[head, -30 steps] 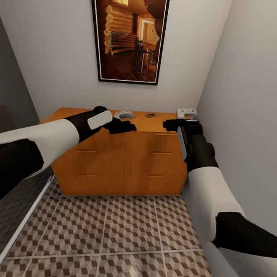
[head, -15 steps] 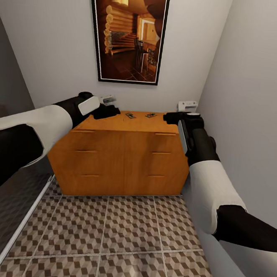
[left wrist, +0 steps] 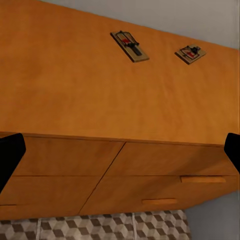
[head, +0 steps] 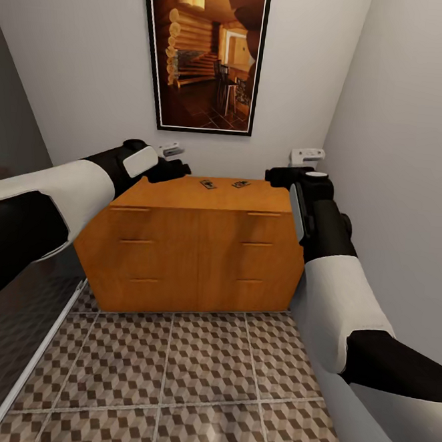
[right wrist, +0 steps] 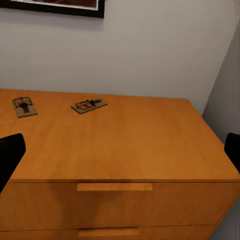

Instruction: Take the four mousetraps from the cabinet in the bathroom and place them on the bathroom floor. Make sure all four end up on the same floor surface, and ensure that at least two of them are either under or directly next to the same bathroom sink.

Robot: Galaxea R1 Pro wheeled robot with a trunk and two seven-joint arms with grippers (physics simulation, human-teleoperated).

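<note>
2 mousetraps (head: 208, 184) (head: 240, 183) on cabinet top (head: 183, 194), long axes angled apart, both fingers wide

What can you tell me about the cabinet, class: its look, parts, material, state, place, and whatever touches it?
The cabinet is a low, wide unit that looks like orange-brown wood, with a flat top and fronts carrying bar handles in two columns. All fronts are shut. It stands on the tiled floor against the back wall, under a framed picture, reaching the right wall. Two mousetraps lie flat on its top near the back, apart from each other. The left gripper and right gripper hang at its top corners.
</note>
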